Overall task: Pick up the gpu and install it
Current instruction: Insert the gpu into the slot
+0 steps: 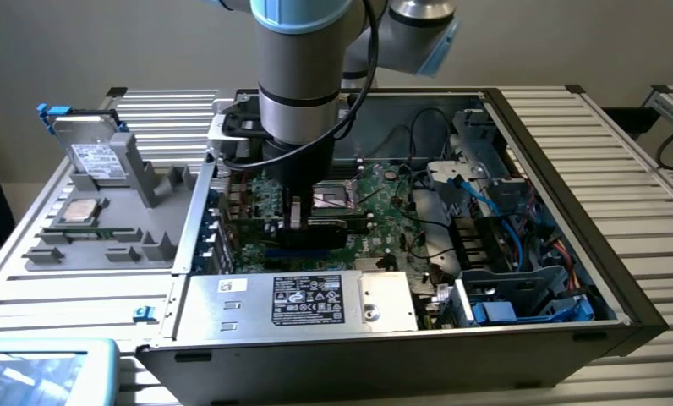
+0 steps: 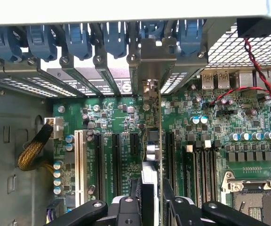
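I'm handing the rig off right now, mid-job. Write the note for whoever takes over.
Arm: the gripper is shut on the gpu, low inside the open computer case.
Card: the gpu stands on edge over the motherboard, in line with an expansion slot, with its metal bracket at the rear panel opening.
Done: the card is picked up and at the slot.
Left: I cannot tell whether it is fully seated, and it is not yet released.
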You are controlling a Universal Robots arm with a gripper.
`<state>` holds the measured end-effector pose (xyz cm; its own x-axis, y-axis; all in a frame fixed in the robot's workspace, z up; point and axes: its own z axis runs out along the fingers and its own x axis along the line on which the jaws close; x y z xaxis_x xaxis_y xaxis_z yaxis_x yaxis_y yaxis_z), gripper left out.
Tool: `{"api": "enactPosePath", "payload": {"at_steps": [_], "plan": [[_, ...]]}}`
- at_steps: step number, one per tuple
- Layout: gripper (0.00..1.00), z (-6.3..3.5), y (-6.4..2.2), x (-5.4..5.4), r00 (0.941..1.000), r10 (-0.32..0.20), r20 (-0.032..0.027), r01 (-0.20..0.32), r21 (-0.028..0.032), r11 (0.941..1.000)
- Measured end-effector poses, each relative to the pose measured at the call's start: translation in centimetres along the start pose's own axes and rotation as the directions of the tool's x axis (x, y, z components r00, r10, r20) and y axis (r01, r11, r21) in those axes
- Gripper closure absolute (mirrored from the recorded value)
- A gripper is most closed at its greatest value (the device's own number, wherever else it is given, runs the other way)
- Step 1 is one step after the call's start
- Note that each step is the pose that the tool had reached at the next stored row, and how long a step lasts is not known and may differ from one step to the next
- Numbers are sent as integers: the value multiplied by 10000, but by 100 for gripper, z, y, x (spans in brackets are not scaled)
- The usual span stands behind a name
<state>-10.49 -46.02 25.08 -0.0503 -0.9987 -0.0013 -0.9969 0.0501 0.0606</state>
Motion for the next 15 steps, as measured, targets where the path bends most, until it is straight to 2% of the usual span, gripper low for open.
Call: {"api": "enactPosePath", "payload": {"at_steps": [15], "plan": [[72, 17, 10, -2, 10000, -14, 0, 14, 2, 10000]]}}
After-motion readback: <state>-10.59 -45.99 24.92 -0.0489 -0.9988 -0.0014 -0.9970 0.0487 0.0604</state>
